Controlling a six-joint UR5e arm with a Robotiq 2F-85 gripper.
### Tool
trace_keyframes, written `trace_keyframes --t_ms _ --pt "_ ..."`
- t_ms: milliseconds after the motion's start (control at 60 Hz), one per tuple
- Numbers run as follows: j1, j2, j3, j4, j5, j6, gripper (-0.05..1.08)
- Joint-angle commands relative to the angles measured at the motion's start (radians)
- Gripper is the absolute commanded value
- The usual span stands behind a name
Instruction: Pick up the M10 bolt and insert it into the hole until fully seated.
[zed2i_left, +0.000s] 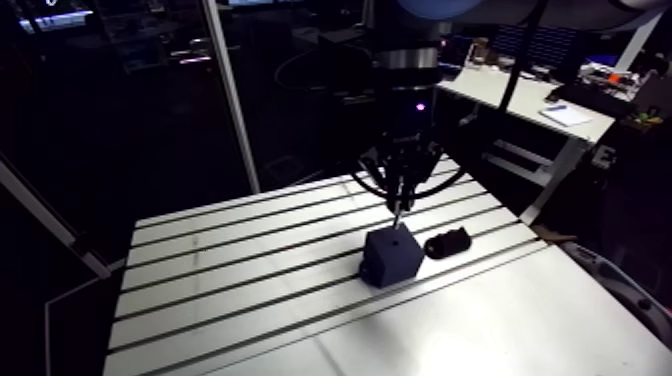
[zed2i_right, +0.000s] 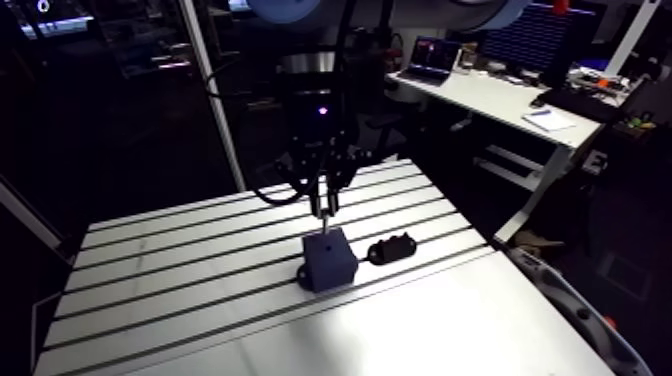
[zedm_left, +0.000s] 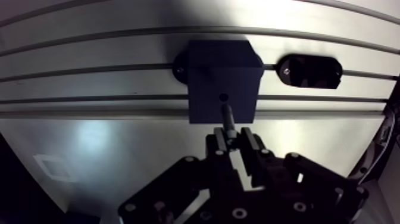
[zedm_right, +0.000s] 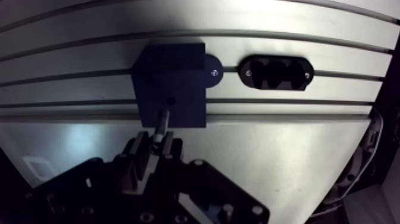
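Nearest the wrist camera, the gripper (zedm_left: 232, 136) is clamped on the bolt (zedm_left: 228, 118). Its two fingers (zedm_left: 220, 140) press the bolt's upper end from either side, and the shank sticks out past the fingertips, pointing down at the block (zedm_left: 223, 68).

That block is a dark cube on the table (zedm_left: 119, 143), held by a round foot (zedm_left: 180, 67) at each of two opposite sides, over one of the table's slots. A small hole (zedm_left: 223, 96) shows in its top face. In the wrist view the bolt's tip sits just short of the hole and roughly in line with it. In the arm view the bolt (zed2i_left: 398, 214) hangs upright from the gripper (zed2i_left: 400, 198), with its tip a little above the top of the block (zed2i_left: 392, 258), so it is not in the hole yet.

Just beside the block, next to one foot, lies a black oval holder (zedm_left: 311, 70), screwed down along the same slot. It stands apart from the block and its recess holds nothing.
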Motion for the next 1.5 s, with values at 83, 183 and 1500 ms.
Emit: trace_keyframes --t_ms 83,183,1500 --pt "0.0 0.002 0.007 0.0 -0.001 0.0 1.08" --pt "-0.001 0.002 0.01 0.0 -0.001 0.0 1.08" --pt "-0.001 0.015 0.034 -0.029 -0.031 -0.002 1.08"
